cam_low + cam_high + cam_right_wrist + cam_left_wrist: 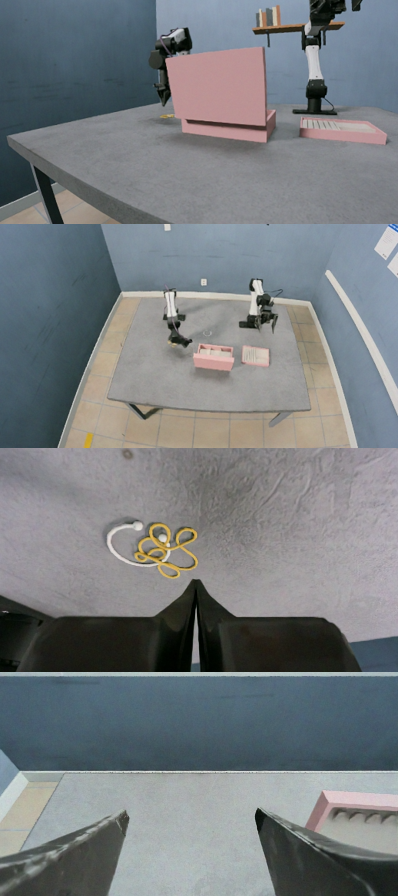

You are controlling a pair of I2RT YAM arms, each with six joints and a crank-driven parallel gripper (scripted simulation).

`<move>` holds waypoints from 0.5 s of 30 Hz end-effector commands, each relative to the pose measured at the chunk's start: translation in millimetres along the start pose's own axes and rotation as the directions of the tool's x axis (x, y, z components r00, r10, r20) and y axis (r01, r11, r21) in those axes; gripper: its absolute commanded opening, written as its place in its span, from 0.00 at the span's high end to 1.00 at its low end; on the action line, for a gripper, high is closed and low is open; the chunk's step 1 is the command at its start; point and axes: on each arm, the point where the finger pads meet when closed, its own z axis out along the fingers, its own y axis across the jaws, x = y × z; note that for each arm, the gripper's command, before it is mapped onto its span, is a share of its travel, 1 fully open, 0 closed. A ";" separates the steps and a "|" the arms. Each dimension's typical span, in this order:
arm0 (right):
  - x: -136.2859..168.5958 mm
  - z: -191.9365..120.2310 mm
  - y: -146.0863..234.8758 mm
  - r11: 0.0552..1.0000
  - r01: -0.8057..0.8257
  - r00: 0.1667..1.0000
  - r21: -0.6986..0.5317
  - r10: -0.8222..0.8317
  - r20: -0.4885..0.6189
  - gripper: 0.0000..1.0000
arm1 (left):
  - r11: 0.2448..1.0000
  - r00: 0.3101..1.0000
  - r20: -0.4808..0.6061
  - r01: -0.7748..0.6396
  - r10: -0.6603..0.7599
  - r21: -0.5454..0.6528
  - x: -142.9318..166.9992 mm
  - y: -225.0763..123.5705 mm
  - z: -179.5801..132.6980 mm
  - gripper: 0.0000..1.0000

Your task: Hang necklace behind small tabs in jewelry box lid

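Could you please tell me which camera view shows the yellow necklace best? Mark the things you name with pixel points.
The right wrist view: the whole looped yellow necklace (172, 344) (167, 116) (193, 557) appears there, unobstructed. The top view shows it partly, beside the arm; the exterior view gives a thin, low strip; the left wrist view lacks it.

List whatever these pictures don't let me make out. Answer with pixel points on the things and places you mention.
- Tabs: hidden behind the lid (213, 363) (219, 86) in the exterior view.
- Part of the pink tray (255, 364) (338, 136) (360, 798): cut off by the left wrist view's right edge.
- Necklace (171, 344) (167, 116) (197, 562) loops: too small in the exterior view.
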 end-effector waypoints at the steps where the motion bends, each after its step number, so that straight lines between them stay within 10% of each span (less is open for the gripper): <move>1: -7.3 -19.3 -3.0 0.999 0.019 0.999 0.036 -0.020 0.036 0.41 | 1.000 1.000 0.023 -0.004 0.005 -0.010 -9.2 2.6 -4.0 0.00; 15: -5.6 -6.5 -1.8 1.000 0.019 1.000 0.006 -0.019 0.009 0.41 | 1.000 1.000 0.023 -0.004 0.005 -0.010 -9.2 2.6 -4.0 0.00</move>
